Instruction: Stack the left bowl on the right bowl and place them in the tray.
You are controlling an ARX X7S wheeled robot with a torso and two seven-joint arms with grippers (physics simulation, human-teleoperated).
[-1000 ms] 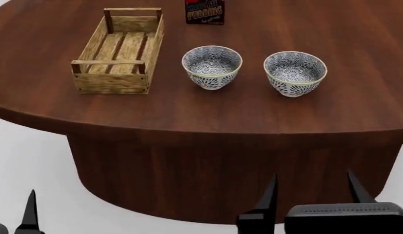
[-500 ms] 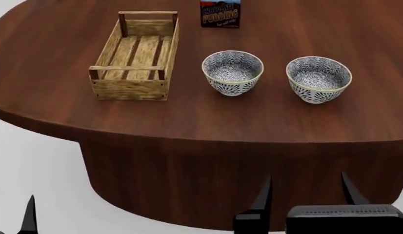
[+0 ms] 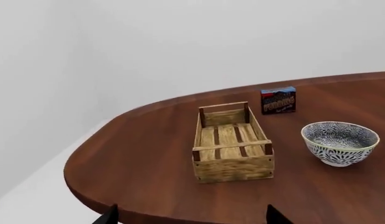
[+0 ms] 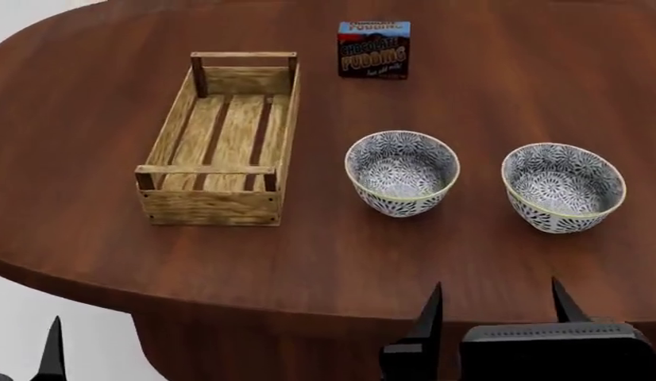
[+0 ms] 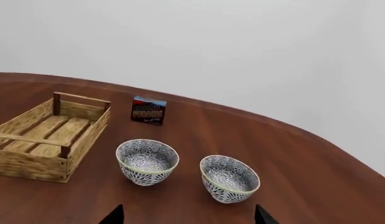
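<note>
Two patterned blue-and-white bowls stand upright on the dark wooden table. The left bowl (image 4: 403, 173) (image 5: 147, 161) (image 3: 340, 143) is beside the right bowl (image 4: 563, 186) (image 5: 230, 178), apart from it. The light-wood slatted tray (image 4: 220, 141) (image 3: 231, 141) (image 5: 44, 135) lies left of them, empty. My right gripper (image 4: 493, 309) (image 5: 187, 215) is open and empty at the table's near edge, in front of the bowls. My left gripper (image 3: 189, 215) is open and empty, before the table's near-left edge; in the head view only one fingertip (image 4: 52, 349) shows.
A chocolate pudding box (image 4: 374, 49) (image 3: 278, 100) (image 5: 148, 110) stands behind the left bowl, near the tray's far end. The round table (image 4: 498, 71) edge curves close in front of both grippers. White floor lies at the lower left.
The head view has moved closer over the table: tray, bowls and pudding box sit lower and larger in it. Both grippers stay open at the bottom of the view.
</note>
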